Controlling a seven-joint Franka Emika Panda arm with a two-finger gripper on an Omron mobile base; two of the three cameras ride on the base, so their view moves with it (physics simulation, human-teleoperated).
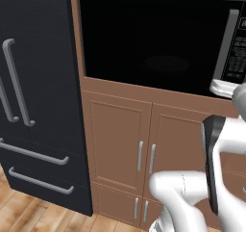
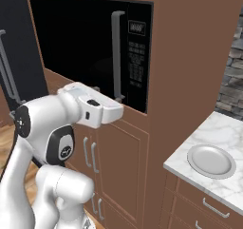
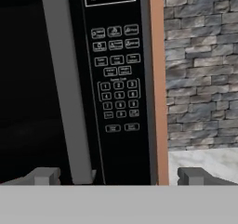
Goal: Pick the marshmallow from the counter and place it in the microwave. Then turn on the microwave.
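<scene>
Before the microwave (image 2: 90, 47), fingers (image 3: 46, 175) spread wide apart and holding nothing, facing its keypad (image 3: 117, 79) and grey handle (image 3: 65, 88), white plate (image 2: 211, 160) on the marble desk (image 2: 228, 128).

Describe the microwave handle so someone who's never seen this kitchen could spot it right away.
Find the brown wood cabinetry beside the black fridge; the microwave sits built into it. The handle is the grey vertical bar just left of the keypad, far longer than the cupboard pulls below.
</scene>
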